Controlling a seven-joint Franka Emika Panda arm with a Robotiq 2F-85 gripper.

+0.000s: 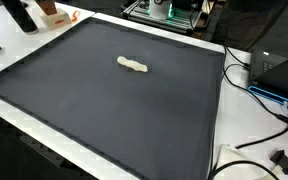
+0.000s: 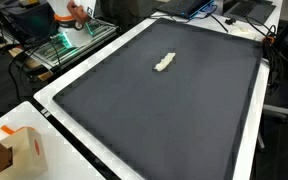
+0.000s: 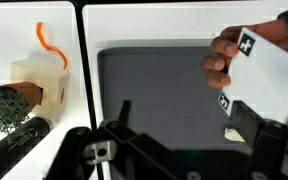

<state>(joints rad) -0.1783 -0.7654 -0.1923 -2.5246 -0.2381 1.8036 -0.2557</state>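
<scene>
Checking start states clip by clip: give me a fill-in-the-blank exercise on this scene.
Only ___ small pale object lies on the dark mat.
Beside the pale box curls an ___ strip.
The open pincer holds ___.
Missing words: one; orange; nothing.

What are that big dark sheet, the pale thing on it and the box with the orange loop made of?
The dark sheet looks like a matte fabric or rubber mat: it shows no glare. The pale thing is too small to be sure; its dull, lumpy look suggests soft plastic or foam. The box seems plain matte cardboard; its orange loop is probably plastic.
</scene>
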